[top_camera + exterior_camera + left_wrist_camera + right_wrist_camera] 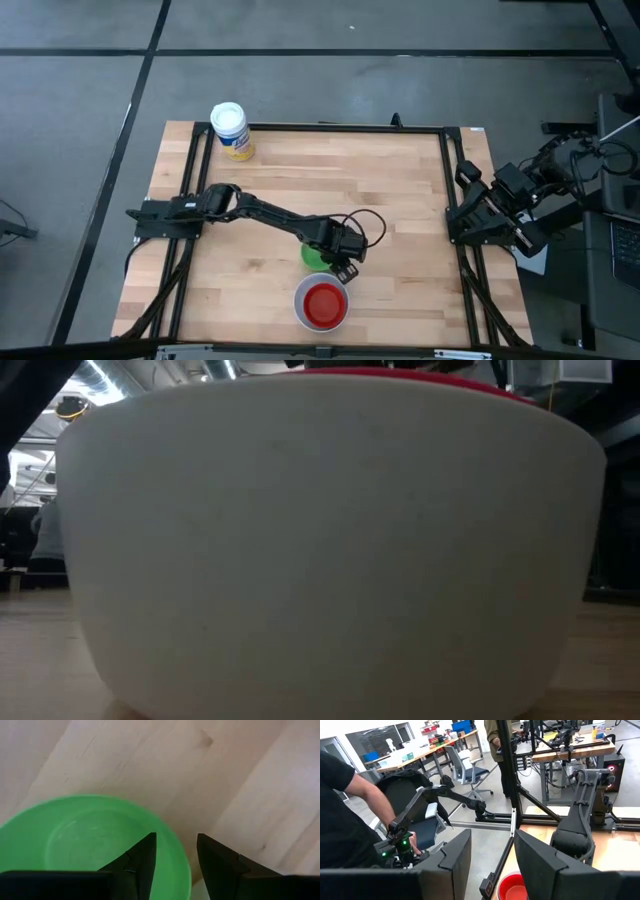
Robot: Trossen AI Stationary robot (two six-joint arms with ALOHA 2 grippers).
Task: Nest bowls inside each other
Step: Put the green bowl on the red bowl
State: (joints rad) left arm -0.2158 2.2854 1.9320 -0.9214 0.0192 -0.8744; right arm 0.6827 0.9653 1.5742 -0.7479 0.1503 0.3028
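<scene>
A green bowl (85,845) stands upright on the wooden table (400,200), near its middle (311,255). My left gripper (176,840) points steeply down over the bowl's right side (345,266). It is open: one finger is above the bowl's inside and the other is outside the rim (186,865). A red bowl (323,305) sits nested in a larger white bowl (303,312) by the near edge. That white bowl (320,550) fills the low view. My right gripper (492,845) waits open, raised beyond the table's right edge.
A white-lidded jar with a yellow label (231,130) stands at the far left corner. Black frame rails (445,180) run along the table's sides. Bare wood lies to the right of the bowls. A person (350,805) shows in the room beyond the table.
</scene>
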